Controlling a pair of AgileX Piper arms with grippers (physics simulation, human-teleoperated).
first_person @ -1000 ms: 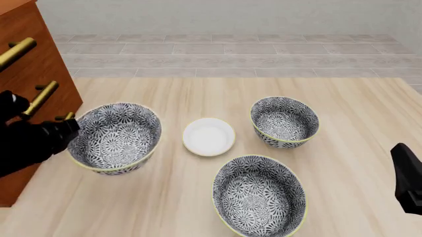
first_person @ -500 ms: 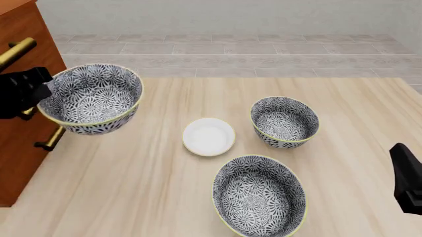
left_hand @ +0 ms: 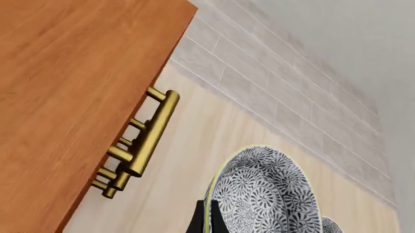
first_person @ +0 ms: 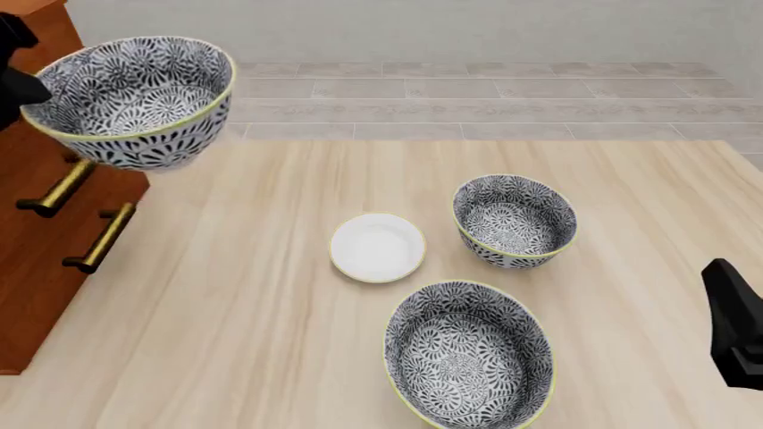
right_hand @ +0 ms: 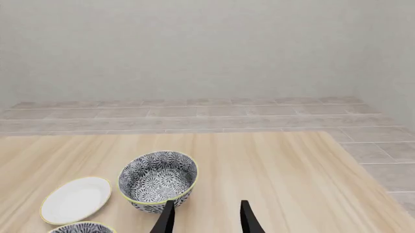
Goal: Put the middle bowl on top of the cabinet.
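The middle bowl (first_person: 131, 96), dark floral with a pale yellow-green rim, hangs high in the air at the far left of the front view, in front of the cabinet's upper edge. My left gripper (first_person: 27, 88) is shut on its left rim; the left wrist view shows the dark fingers (left_hand: 206, 219) pinching the rim of the bowl (left_hand: 266, 199). The reddish-brown cabinet (first_person: 42, 241) stands at the left with brass bar handles (first_person: 100, 238), and its front (left_hand: 65, 97) fills the left part of the left wrist view. My right gripper (right_hand: 206, 221) is open and holds nothing, low at the right edge (first_person: 733, 326).
Two lookalike floral bowls sit on the table, one at right of centre (first_person: 514, 219) and one near the front (first_person: 469, 355). A small white saucer (first_person: 377, 248) lies to the left of them both. The right wrist view shows the farther bowl (right_hand: 157, 180) and the saucer (right_hand: 75, 199).
My left gripper has carried the bowl up and to the left, from beside the cabinet's lower handles to the height of the cabinet's top edge. The right arm has stayed put.
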